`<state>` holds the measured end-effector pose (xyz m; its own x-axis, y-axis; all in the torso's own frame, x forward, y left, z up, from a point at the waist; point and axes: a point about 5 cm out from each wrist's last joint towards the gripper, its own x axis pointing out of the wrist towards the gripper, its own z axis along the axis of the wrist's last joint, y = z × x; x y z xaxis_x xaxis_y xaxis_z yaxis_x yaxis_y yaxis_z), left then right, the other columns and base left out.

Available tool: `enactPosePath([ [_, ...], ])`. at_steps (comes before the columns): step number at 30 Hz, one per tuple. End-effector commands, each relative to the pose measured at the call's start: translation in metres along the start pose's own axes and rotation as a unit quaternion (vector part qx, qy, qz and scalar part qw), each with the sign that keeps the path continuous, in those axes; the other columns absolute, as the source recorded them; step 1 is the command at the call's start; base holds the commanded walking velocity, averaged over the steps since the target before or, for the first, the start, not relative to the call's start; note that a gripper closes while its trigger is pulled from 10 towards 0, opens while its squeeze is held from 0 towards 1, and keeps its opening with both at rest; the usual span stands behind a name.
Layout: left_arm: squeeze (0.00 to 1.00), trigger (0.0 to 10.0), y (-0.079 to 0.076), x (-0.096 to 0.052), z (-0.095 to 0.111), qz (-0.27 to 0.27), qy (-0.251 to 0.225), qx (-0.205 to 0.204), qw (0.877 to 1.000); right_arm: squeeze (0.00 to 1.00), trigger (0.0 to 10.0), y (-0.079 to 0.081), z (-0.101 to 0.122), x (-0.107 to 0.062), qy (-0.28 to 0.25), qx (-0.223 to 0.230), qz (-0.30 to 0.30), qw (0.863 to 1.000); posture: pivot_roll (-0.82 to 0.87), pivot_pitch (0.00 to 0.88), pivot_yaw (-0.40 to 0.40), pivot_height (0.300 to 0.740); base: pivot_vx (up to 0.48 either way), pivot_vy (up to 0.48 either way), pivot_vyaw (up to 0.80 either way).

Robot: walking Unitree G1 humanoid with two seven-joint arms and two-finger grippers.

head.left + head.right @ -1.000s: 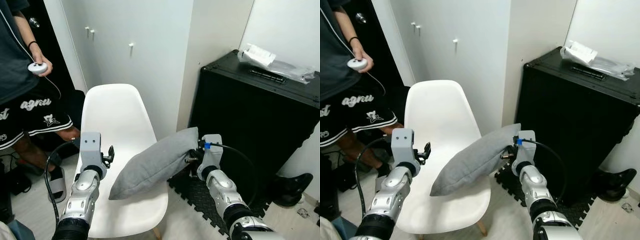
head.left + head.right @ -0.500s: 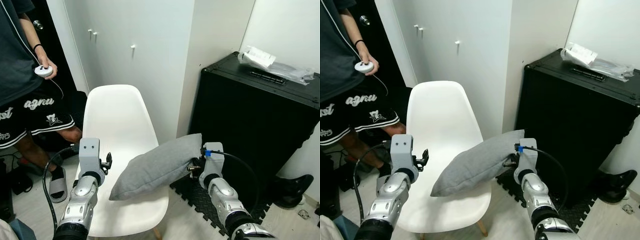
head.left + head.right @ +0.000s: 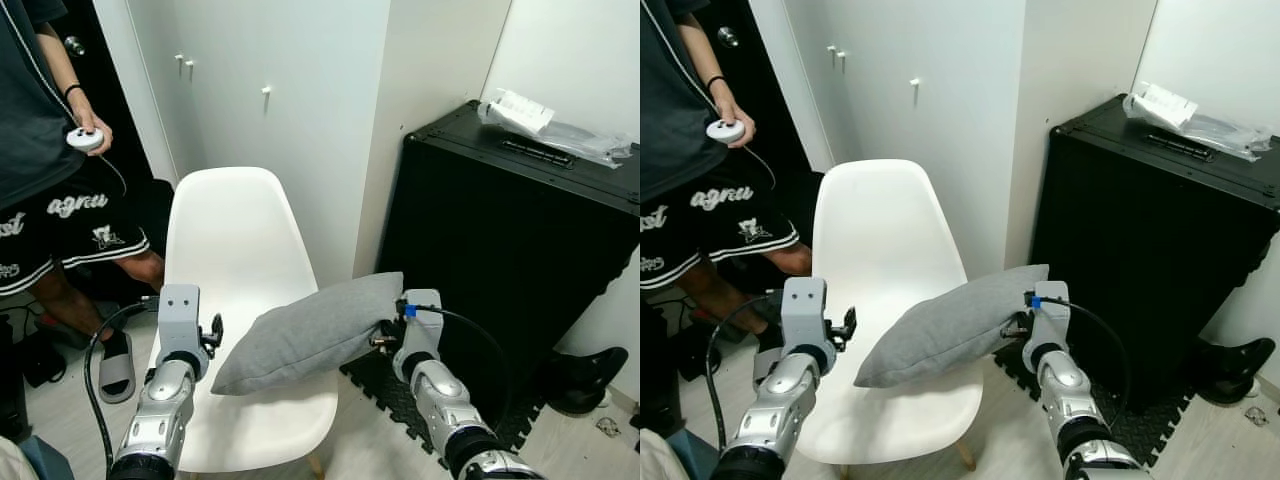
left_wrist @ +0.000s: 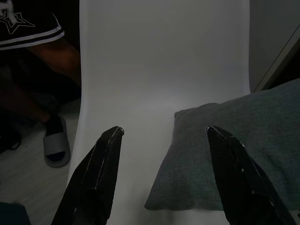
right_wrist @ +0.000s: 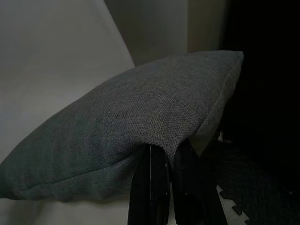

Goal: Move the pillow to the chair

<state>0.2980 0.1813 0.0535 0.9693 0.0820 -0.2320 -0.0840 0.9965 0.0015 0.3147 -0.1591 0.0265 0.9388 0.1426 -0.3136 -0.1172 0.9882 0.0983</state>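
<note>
Pillow (image 3: 305, 332) over the chair (image 3: 235, 240) seat, pinched at one end by my right gripper (image 5: 166, 154).

I see the right gripper's two black fingers (image 5: 151, 180) pressed close together with a fold of the grey pillow's edge nipped between them; that end juts past the seat's edge toward the black cabinet (image 3: 520, 235), while the far corner dips low over the white seat, and I cannot tell whether it touches. My left gripper (image 4: 161, 136) hangs over the seat's left side with its fingers spread wide, holding nothing, the pillow's corner lying between and beyond the tips. I count one pillow, one chair, one black cabinet with one clear plastic bag (image 3: 535, 118) on top, one dark shoe (image 3: 585, 378) on the floor beside it, and one person (image 3: 45, 160) standing at left, holding a small white controller (image 3: 84, 139).
</note>
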Motion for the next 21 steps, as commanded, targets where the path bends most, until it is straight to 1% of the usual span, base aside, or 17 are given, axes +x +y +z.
enactPosePath([
  [1, 0.00, 10.0, -0.0009, -0.0012, -0.0035, 0.001, 0.007, 0.004, 1.000, 0.00, 10.0, 0.0016, 0.0017, 0.0001, -0.010, -0.003, 0.001, 1.000, 0.01, 0.048, -0.023, 0.740, 0.000, 0.000, 0.00],
  [21, 0.00, 10.0, -0.0020, 0.0017, -0.0002, -0.005, 0.004, 0.006, 1.000, 0.00, 10.0, -0.0012, 0.0019, 0.0001, -0.010, 0.004, -0.009, 1.000, 0.01, 0.027, -0.008, 0.740, 0.000, 0.000, 0.00],
])
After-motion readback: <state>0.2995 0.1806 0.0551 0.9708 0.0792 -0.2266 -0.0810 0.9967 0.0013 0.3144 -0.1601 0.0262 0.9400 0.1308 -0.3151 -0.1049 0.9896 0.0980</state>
